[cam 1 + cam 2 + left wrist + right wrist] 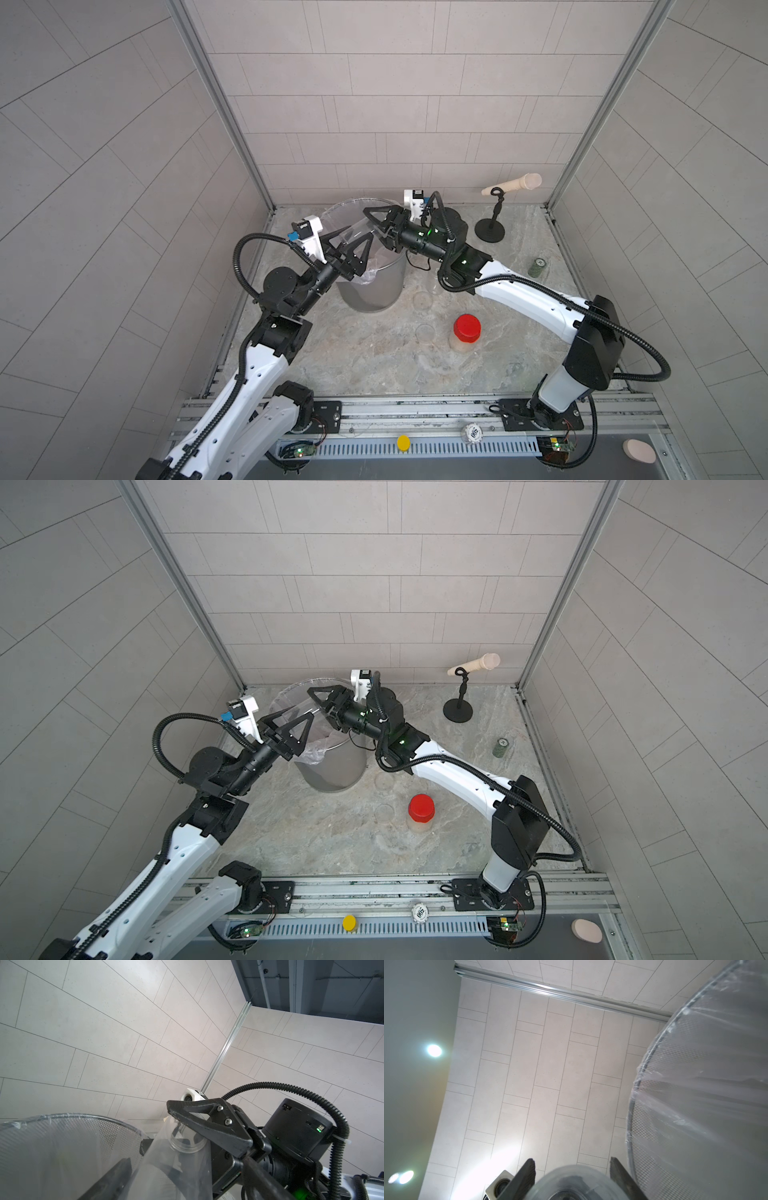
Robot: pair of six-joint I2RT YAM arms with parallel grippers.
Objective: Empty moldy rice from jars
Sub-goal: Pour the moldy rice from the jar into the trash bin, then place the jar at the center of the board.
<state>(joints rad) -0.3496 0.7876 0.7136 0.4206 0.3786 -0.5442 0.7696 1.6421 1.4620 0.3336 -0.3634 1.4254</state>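
Farthest left, the left end effector (359, 235) reaches over the mouth of the metal bin (374, 291) with its jaws spread wide, gripping nothing. The left wrist view shows a clear jar (185, 1142) lying between those open fingers (116, 1178); whether either one brushes its wall I cannot tell. The jar looks empty, with no pale grains showing through. Its far end sits in the right end effector (372, 224), which comes in from the other side of the bin. In the right wrist view its two fingers (527, 1174) stand on either side of the jar's round body, drawn in against it, so I judge that this end effector carries the jar above the bin's plastic liner (695, 1084). The bottom of the bin is hidden.

Further right on the table (353, 365), two clear round lids (423, 300) lie flat, apart from any jar, so two jars appear to be opened. A faint clear shape just beside the farther lid, under the right forearm, may be the other clear jar, but it is too faint to be sure. Nearer the front stands the red-lidded jar (466, 328), upright, lid on, with moldy rice (462, 345) filling its lower part. That one is the work left: unscrew it and tip it over the bin. The small green cylinder (539, 266) at the far right is no part of this
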